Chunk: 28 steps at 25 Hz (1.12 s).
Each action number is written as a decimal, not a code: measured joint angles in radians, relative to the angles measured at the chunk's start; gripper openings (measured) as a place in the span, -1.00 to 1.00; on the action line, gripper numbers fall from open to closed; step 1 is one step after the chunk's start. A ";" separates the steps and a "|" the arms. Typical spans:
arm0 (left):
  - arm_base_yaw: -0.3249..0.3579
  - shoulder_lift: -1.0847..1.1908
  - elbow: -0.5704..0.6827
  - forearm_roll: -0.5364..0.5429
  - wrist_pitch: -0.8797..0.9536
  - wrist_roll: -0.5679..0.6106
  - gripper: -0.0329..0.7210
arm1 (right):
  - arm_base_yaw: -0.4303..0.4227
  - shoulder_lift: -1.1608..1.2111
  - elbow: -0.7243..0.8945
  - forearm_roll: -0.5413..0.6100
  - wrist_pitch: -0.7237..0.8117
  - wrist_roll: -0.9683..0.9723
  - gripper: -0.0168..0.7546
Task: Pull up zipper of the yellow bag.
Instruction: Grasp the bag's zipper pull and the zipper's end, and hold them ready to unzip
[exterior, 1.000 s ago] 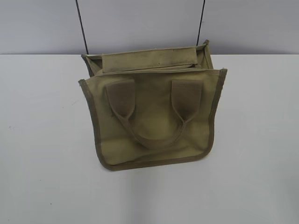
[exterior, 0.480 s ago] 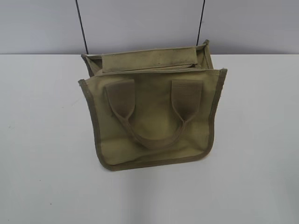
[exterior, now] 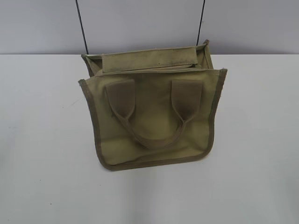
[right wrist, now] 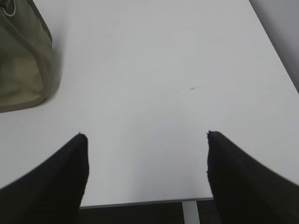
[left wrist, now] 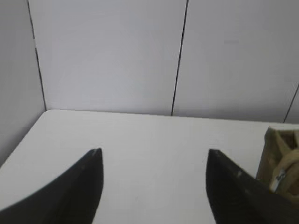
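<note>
Khaki canvas is all the action here, and neither arm has reached it. Starting on the left: the left gripper (left wrist: 154, 186) hangs with its dark fingers spread wide, nothing between them, only bare white table (left wrist: 140, 140) ahead. The yellow bag (left wrist: 280, 161) pokes in at the far right edge of that wrist view, ahead and to the right of the gripper, close beside its right finger, with a pale bit of hardware showing at the bag's end, too blurred to call.

Centre stage, the yellow bag (exterior: 154, 121) sits mid-table with its front panel and looped handle (exterior: 152, 123) facing us. The zipper (exterior: 147, 67) runs along the top opening, its long axis left to right across the bag's width. I can't pick out the pull tab from this angle.

Over to the right: the right gripper (right wrist: 145, 177) is also released, fingers well apart and empty. The yellow bag (right wrist: 23, 60) lies ahead and to its left, apart from the fingers, a small metal ring (right wrist: 9, 7) at the bag's top corner.

My call: the left arm looks the nearer, and whichever one goes must travel inward along that zipper line
</note>
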 joint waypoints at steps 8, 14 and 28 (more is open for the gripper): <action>0.000 0.334 0.210 -0.053 -0.616 0.000 0.45 | 0.000 0.000 0.000 0.000 0.000 0.000 0.54; 0.000 0.641 0.258 0.104 -0.930 -0.020 0.22 | 0.000 0.000 0.000 0.000 0.000 0.000 0.54; 0.000 1.431 0.242 0.734 -1.661 -0.344 0.01 | 0.000 0.000 0.000 0.000 0.000 0.000 0.54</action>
